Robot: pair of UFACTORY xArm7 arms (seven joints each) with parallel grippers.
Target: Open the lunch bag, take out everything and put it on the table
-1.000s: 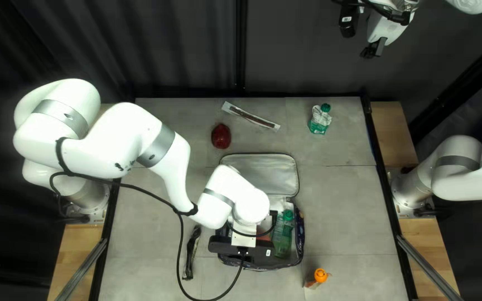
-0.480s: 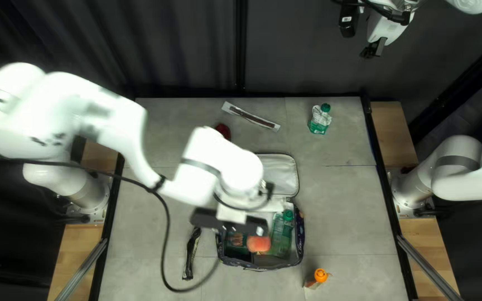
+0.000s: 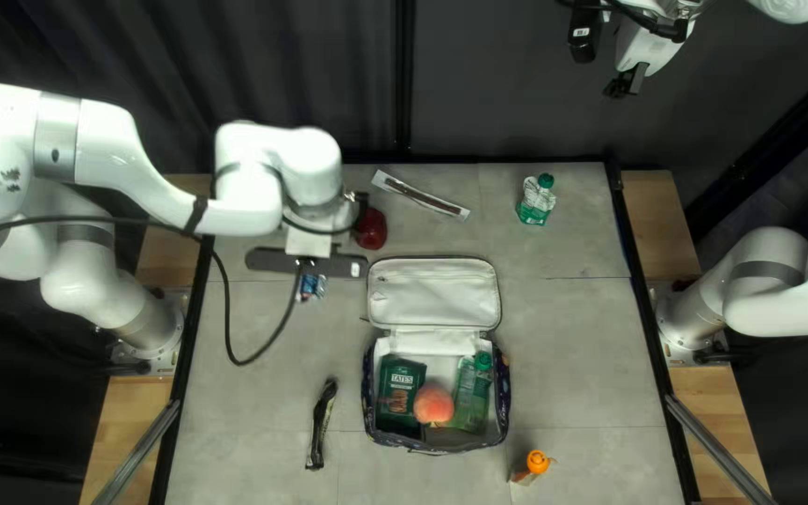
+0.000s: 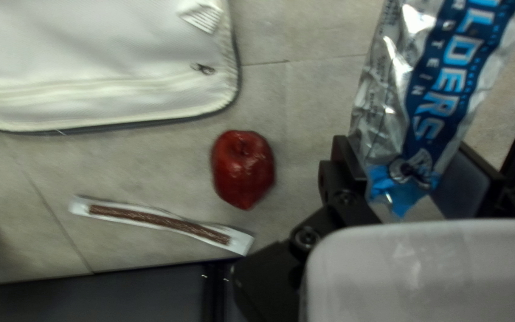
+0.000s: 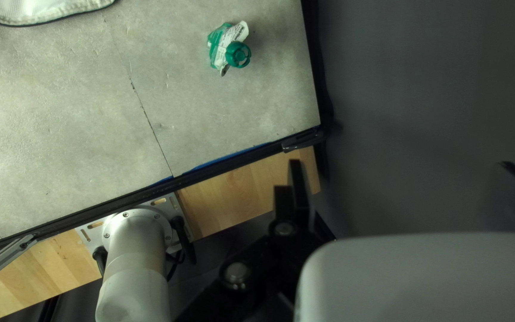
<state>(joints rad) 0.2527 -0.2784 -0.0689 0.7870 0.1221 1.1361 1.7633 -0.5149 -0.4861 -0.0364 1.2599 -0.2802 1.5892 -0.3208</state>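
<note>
Table (image 3: 572,337): white-lined lunch bag (image 3: 434,291) open; left jaws clench foil bar (image 4: 423,98); right jaws released.

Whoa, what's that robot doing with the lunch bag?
It's unpacking it. The left end effector is shut on a blue snack bar, holding it above the table beside the open lunch bag. A cookie box, a peach and a green pouch lie inside the bag. An apple and a meat stick lie out on the table.

Silver-and-blue wrapper (image 4: 423,89), seemingly dark-red apple (image 4: 242,169)
</note>
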